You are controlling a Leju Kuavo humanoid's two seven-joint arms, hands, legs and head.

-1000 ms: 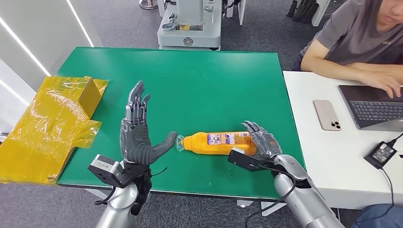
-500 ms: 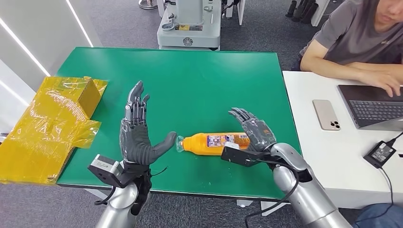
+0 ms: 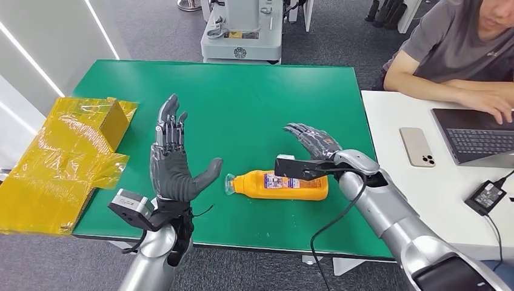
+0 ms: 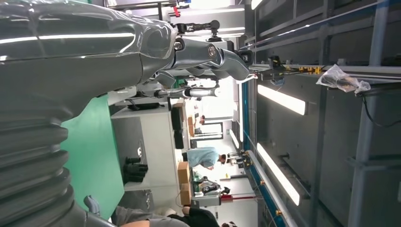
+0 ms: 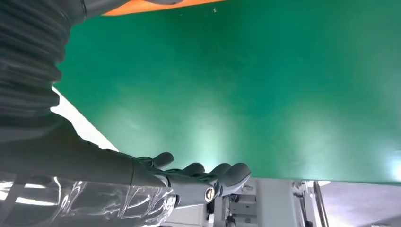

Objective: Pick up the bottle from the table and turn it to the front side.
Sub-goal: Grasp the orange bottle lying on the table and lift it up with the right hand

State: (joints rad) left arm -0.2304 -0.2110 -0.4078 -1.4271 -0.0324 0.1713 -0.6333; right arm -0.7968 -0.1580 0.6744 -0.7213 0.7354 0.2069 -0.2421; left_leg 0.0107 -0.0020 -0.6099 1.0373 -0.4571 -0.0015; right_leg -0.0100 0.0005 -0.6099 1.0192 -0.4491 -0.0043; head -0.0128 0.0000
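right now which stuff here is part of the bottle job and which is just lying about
Part of the job:
- orange bottle, lying on its side on the green table
- right hand, above the bottle, holding nothing
- left hand, held up, holding nothing

Just lying about:
- yellow wrapped box
- phone
- laptop
- power adapter
- person at the white desk

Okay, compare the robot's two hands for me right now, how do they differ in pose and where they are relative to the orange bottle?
The left hand stands upright, palm toward the orange bottle, off its cap end; the right hand lies flatter, reaching over the bottle's far side. The left hand's thumb points at the cap without touching; the right hand's wrist hides part of the label. Both are open, fingers spread, holding nothing, above the green table.
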